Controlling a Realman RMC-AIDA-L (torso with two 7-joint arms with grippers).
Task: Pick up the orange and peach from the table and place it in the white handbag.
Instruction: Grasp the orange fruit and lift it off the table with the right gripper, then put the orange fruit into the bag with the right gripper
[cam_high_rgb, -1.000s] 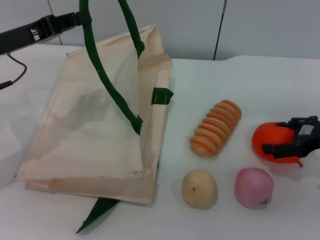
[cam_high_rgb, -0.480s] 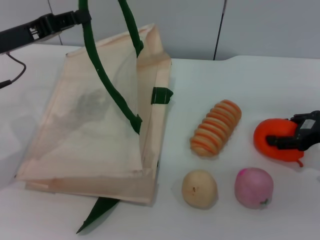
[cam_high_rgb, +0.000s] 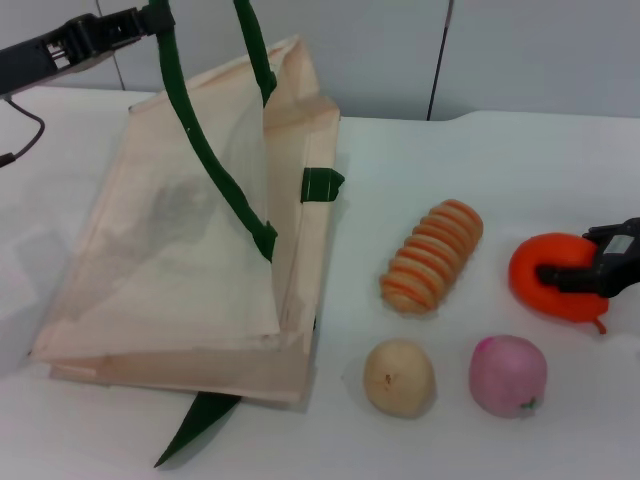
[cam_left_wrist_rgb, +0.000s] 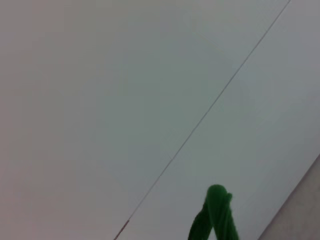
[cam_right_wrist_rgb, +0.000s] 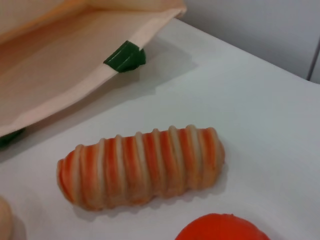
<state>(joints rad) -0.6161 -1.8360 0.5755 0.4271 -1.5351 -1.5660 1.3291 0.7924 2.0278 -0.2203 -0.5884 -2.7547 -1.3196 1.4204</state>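
Observation:
The orange (cam_high_rgb: 535, 272) rests on the white table at the right, and its top edge also shows in the right wrist view (cam_right_wrist_rgb: 220, 229). My right gripper (cam_high_rgb: 580, 265) reaches in from the right edge and is closing on the orange, one black finger pressing a dent into it. The pink peach (cam_high_rgb: 508, 375) lies just in front of the orange, untouched. The white handbag (cam_high_rgb: 180, 250) lies on the left with its mouth held open. My left gripper (cam_high_rgb: 148, 20), at the top left, is shut on one dark green strap handle (cam_left_wrist_rgb: 215, 215) and holds it up.
An oblong orange-and-tan striped piece (cam_high_rgb: 432, 255) (cam_right_wrist_rgb: 140, 167) lies between the bag and the orange. A beige round fruit (cam_high_rgb: 398, 377) sits left of the peach. A green tab (cam_high_rgb: 322, 184) marks the bag's right edge. A grey wall runs behind the table.
My right gripper has drawn back to the right and begun to close on the orange, which now looks dented. The left gripper has lifted the strap a little higher, shifting the bag's top.

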